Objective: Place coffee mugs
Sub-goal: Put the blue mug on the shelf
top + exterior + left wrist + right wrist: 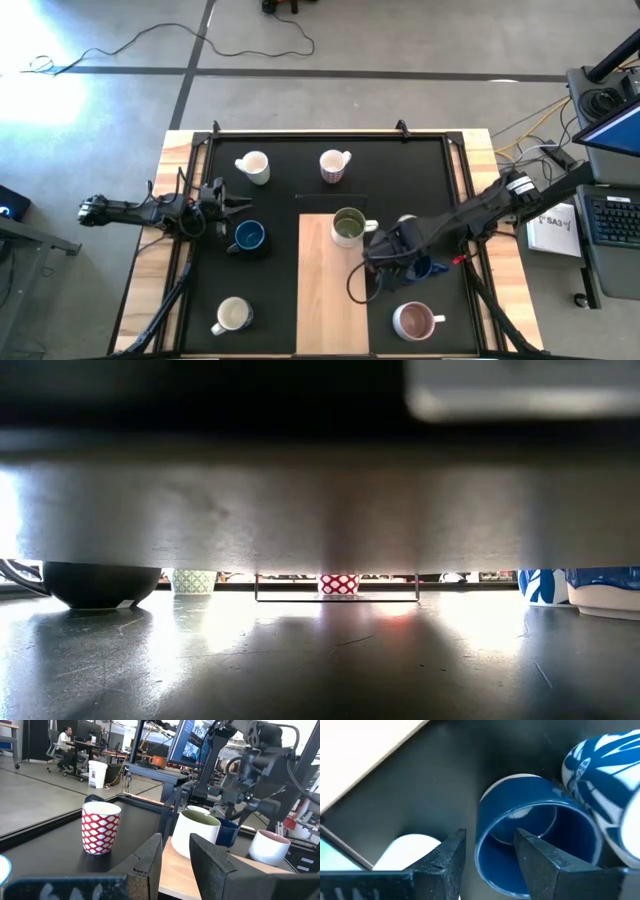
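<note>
Overhead, the right gripper (400, 262) hovers with fingers apart over a glossy dark blue mug (535, 847) on the black mat of the bench (480, 150), one finger over its round mouth, beside a blue-and-white patterned mug (607, 790). Nearby, an olive-lined mug (348, 226) sits on the pale wooden board (330, 310). The left gripper (232, 205), fingers slightly apart and empty, waits beside another dark blue mug (249, 236).

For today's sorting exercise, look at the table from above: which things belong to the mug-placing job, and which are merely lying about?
Belong to the job:
- olive green ceramic mug on the light wooden board
- dark blue ceramic mug
- pink-patterned mug
- cream ceramic mug
- cream mug at the front
- white mug with maroon inside
- blue mug under the right tool

Lying about:
- black floor cable
- laptop
</note>
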Robot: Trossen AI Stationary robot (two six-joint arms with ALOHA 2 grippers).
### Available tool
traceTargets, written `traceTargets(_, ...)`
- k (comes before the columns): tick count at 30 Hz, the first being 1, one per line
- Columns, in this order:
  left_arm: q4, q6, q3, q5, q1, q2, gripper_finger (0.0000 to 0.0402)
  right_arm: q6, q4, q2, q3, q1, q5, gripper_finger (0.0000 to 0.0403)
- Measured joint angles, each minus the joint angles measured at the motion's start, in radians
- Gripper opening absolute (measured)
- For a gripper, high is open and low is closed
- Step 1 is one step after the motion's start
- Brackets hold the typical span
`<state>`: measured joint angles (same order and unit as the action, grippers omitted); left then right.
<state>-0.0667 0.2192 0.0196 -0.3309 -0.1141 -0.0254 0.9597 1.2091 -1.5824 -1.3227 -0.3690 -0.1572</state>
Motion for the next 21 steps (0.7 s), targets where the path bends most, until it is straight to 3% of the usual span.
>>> traceTargets(13, 0.0, 0.0, 0.0, 0.0, 0.0, 0.0, 0.0082, 0.036, -0.158, -0.003, 0.148, -0.026, -0.001, 0.0127)
traceTargets(21, 0.002, 0.0, 0.0, 0.0, 0.0, 0.0, 0.0082, 0.027, -0.159, -0.003, 0.163, -0.028, -0.023, 0.0028)
